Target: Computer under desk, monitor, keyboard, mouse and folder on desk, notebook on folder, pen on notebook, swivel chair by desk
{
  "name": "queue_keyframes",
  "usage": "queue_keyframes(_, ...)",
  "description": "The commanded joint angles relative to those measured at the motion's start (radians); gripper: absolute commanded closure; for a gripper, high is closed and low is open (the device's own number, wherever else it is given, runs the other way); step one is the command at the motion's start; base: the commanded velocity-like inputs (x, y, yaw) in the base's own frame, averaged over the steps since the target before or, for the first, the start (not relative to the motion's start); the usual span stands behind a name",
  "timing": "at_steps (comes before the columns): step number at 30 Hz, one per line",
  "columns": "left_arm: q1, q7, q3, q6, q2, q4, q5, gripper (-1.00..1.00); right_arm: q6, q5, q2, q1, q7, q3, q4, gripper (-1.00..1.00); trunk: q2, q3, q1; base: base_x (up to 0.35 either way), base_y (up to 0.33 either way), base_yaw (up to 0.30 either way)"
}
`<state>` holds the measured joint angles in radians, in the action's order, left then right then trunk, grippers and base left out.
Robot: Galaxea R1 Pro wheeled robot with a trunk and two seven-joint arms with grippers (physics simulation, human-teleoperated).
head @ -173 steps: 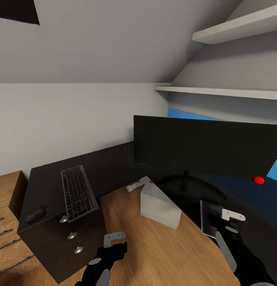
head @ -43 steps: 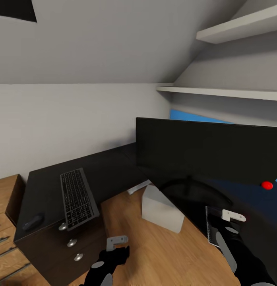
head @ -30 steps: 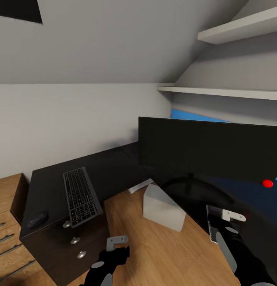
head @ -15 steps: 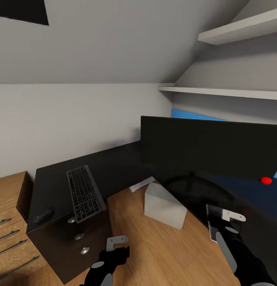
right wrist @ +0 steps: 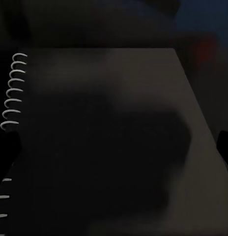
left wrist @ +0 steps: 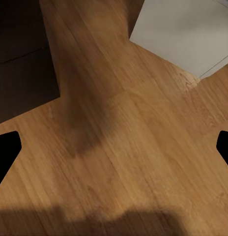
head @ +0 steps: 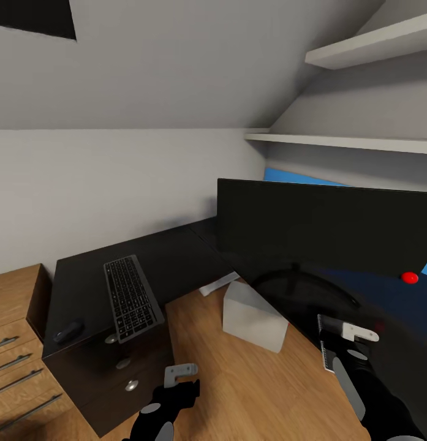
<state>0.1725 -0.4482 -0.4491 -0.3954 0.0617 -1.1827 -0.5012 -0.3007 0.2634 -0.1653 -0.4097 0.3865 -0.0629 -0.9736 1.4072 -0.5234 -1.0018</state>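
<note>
R gripper (head: 343, 340) at lower right of frame, open over spiral notebook (head: 324, 343) lying on desk (head: 176, 260) by monitor (head: 323, 226). L gripper (head: 178, 375) at bottom centre, fingers apart, nothing held. Keyboard (head: 132, 297) & mouse (head: 68, 332) on desk, left.

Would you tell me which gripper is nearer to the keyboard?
Left. The left gripper hangs over the floor just right of the keyboard; the right gripper is far across, at the notebook.
</note>
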Motion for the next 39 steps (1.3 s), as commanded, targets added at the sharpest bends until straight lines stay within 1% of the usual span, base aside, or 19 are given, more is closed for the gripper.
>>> queue_keyframes(1,0.001,-0.009,-0.002,-0.002,0.000,-0.002,-0.009,-1.00,-0.003,0.019,0.000,0.000,0.005,0.002,0.019,-1.00,0.001,-0.001,0.000,0.000,0.000,0.000)
queue_keyframes(9,0.001,-0.009,-0.003,-0.002,0.000,-0.002,-0.007,-1.00,-0.003,0.019,0.000,0.000,0.005,0.002,0.019,-1.00,0.001,-0.001,0.000,0.000,0.007,0.000)
queue_keyframes(19,0.001,-0.009,-0.003,-0.002,0.001,-0.002,-0.005,-1.00,-0.003,0.019,0.000,0.000,0.005,0.002,0.019,-1.00,0.001,-0.001,0.000,-0.027,0.084,0.000)
queue_keyframes(34,0.001,-0.008,-0.004,-0.002,0.001,-0.002,-0.007,-1.00,-0.003,0.019,0.000,0.000,0.005,0.002,0.019,-1.00,0.001,-0.001,0.000,-0.004,0.006,0.000)
queue_keyframes(39,0.001,-0.009,-0.005,-0.002,0.002,-0.002,-0.007,-1.00,-0.003,0.019,0.000,0.000,0.005,0.002,0.018,-1.00,-0.034,0.014,0.019,0.000,0.000,0.000)
